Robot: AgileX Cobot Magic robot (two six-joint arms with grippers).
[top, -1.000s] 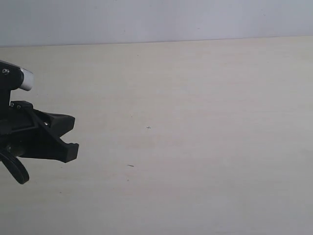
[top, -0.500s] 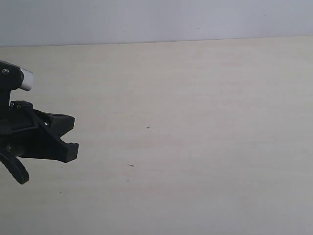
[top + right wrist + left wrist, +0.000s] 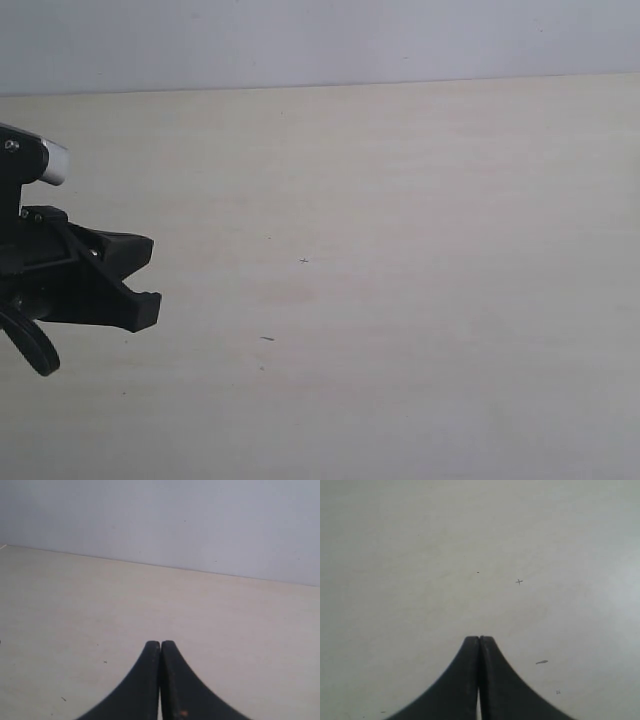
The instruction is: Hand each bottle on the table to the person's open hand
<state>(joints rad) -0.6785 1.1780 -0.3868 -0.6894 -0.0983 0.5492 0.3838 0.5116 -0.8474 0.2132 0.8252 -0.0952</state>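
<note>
No bottles and no person's open hand show in any view. The pale beige table [image 3: 420, 200] lies bare apart from tiny dark specks. My left gripper [image 3: 152, 282] hangs over the table's left side in the exterior view. In its wrist view the left gripper [image 3: 480, 639] is shut, black fingers pressed together with nothing between them, above bare tabletop [image 3: 420, 555]. My right gripper [image 3: 160, 643] is out of the exterior view. Its wrist view shows it shut and empty over the table [image 3: 75, 605].
A plain grey-white wall [image 3: 300, 40] rises behind the table's far edge, and the same wall [image 3: 200, 520] fills the background of the right wrist view. A small cross mark [image 3: 304, 261] and a short dark streak [image 3: 267, 338] sit mid-table.
</note>
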